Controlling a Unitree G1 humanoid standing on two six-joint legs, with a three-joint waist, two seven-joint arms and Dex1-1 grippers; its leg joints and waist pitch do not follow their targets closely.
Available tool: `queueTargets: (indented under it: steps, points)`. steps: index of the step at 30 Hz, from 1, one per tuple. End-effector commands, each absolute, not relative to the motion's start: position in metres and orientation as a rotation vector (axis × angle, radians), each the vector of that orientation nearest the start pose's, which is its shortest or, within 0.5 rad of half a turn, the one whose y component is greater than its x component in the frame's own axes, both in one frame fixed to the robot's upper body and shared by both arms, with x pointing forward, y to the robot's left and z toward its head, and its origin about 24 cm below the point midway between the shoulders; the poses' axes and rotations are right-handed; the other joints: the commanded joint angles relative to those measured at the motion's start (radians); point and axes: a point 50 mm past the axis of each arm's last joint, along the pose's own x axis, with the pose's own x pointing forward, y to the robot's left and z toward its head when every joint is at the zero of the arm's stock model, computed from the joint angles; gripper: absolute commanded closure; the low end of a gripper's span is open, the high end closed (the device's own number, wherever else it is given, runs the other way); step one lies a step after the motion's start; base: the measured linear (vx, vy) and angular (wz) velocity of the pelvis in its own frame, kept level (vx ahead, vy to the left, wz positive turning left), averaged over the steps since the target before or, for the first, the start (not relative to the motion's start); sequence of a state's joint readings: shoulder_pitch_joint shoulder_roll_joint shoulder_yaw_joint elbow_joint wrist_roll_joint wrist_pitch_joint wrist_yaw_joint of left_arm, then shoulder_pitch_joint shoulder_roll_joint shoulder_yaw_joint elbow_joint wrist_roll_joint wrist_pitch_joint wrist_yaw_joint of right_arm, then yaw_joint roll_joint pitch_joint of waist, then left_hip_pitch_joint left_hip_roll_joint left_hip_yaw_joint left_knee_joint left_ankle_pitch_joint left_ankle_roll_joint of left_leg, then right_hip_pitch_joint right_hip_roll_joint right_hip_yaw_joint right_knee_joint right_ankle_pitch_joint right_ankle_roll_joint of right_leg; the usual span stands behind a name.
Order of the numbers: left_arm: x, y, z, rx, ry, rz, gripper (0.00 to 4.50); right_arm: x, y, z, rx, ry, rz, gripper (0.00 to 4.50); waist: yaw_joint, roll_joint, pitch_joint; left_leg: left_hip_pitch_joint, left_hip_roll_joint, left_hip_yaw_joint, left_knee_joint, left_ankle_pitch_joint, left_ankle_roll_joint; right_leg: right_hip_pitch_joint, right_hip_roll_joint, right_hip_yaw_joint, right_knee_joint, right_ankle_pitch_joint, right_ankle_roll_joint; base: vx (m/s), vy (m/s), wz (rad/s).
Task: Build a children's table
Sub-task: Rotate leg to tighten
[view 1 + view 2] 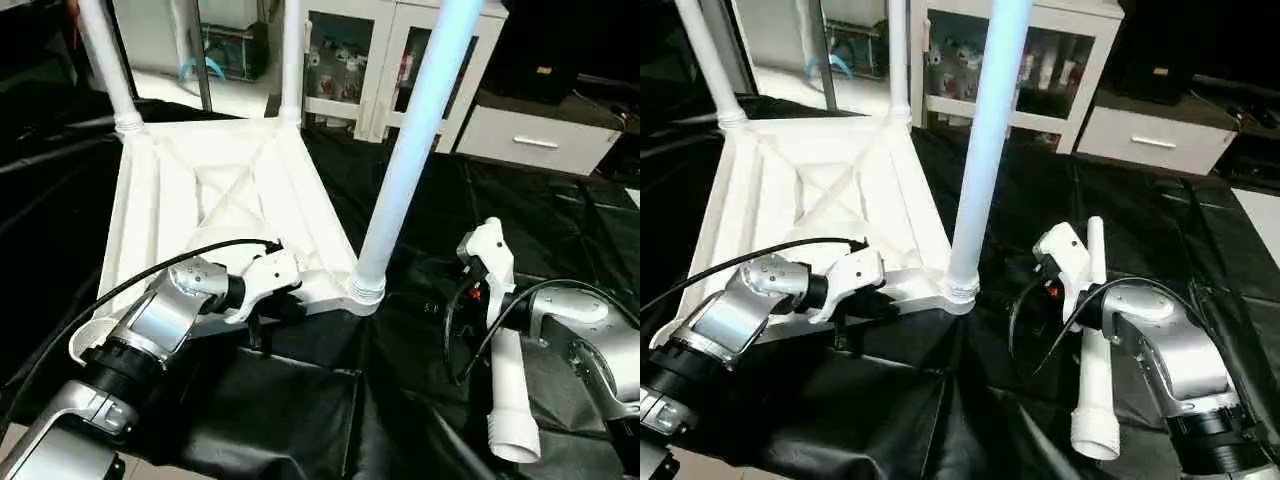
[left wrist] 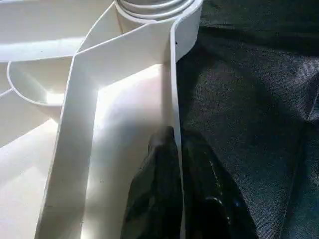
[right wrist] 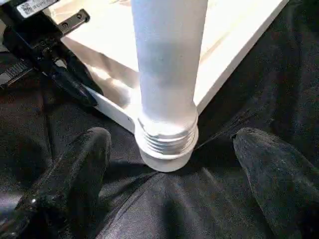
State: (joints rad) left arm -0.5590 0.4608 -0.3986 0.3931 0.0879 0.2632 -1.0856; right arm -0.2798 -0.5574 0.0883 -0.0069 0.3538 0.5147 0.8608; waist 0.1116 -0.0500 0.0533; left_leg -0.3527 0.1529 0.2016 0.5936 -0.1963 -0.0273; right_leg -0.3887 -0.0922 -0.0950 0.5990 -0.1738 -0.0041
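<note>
Upside down on the black-covered work table [image 1: 560,230]: the white table top [image 1: 215,190], ribbed underside up. Three legs upright in corner sockets, the nearest leg [image 1: 415,140] at the near right corner, two more at the far corners. Left near corner socket [image 1: 95,335] still bare. Fourth leg [image 1: 1095,340] flat on the black cloth, under the right forearm, threaded end toward the robot. Left gripper [image 2: 174,164] pinched shut on the top's near rim wall, one black finger [image 2: 149,194] inside, the other outside, just short of the nearest leg's socket. Right gripper [image 3: 172,164] spread wide, holding nothing, aimed at the nearest leg's threaded base, fingers apart on either side. Behind the table, a white cabinet [image 1: 400,60].
</note>
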Motion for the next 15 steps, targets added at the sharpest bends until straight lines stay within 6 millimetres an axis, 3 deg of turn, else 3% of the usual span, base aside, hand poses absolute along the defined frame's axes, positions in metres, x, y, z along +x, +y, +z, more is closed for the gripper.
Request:
queueTargets:
  steps: [1,3,6,7,11,15]
  points:
    - [0.303,0.139,0.04,0.599,0.63,-1.248,4.45,0.283,-0.184,0.088,-0.118,0.348,0.918,0.22,0.0,-0.001,-0.048,0.016,0.091,-0.055,-0.084,-0.336,-0.036,0.028,-0.1,0.063,-0.094,-0.467,-0.148,0.0,0.0,0.0]
    - [0.3,0.138,0.039,0.599,0.618,-1.273,4.45,0.281,-0.183,0.085,-0.12,0.358,0.931,0.22,0.002,0.0,-0.05,0.021,0.092,-0.056,-0.083,-0.346,-0.039,0.026,-0.102,0.064,-0.098,-0.485,-0.139,0.0,0.0,0.0]
    - [0.293,0.133,0.039,0.589,0.58,-1.342,4.45,0.27,-0.181,0.077,-0.144,0.394,1.026,0.22,0.004,0.001,-0.053,0.016,0.095,-0.055,-0.086,-0.316,-0.033,0.03,-0.1,0.066,-0.089,-0.401,-0.156,0.0,0.0,0.0]
    - [0.29,0.131,0.04,0.593,0.571,-1.376,4.45,0.266,-0.179,0.076,-0.158,0.4,1.074,0.22,0.005,-0.004,-0.056,0.015,0.097,-0.053,-0.086,-0.298,-0.028,0.032,-0.099,0.066,-0.083,-0.352,-0.171,0.0,0.0,0.0]
    - [0.283,0.126,0.044,0.612,0.566,-1.468,4.45,0.263,-0.173,0.075,-0.2,0.401,1.173,0.22,0.013,0.003,-0.059,0.017,0.096,-0.046,-0.083,-0.23,-0.008,0.034,-0.095,0.068,-0.064,-0.208,-0.225,0.0,0.0,0.0]
    - [0.281,0.124,0.045,0.65,0.576,-1.524,4.45,0.27,-0.17,0.074,-0.236,0.391,1.183,0.22,0.021,-0.001,-0.058,0.017,0.095,-0.043,-0.081,-0.215,-0.003,0.036,-0.097,0.069,-0.06,-0.191,-0.24,0.0,0.0,0.0]
